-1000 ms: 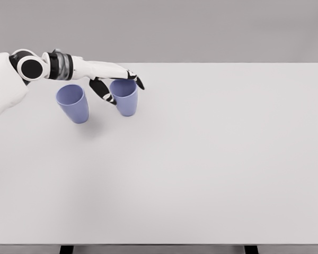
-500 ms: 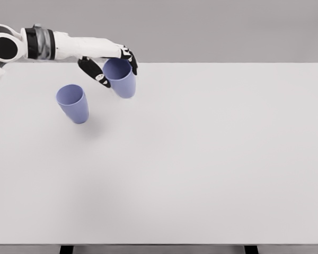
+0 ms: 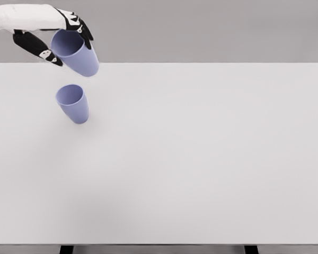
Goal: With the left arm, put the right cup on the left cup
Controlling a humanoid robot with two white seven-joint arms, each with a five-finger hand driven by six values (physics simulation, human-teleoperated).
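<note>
A lavender cup [image 3: 73, 102] stands upright on the white table [image 3: 201, 159], at the far left. A second lavender cup [image 3: 75, 52] hangs in the air just above it, tilted with its mouth toward the upper left. My left hand [image 3: 55, 37] is shut on that raised cup, fingers over its rim and thumb [image 3: 36, 47] on its left side. The arm comes in from the top left corner. The right arm does not show.
The table's far edge runs just behind the raised cup. Two dark table legs [image 3: 67, 249] show under the near edge.
My left hand has lifted the right-hand cup off the table and carried it up and to the left, so it now hangs over the standing cup. The standing cup has not moved.
</note>
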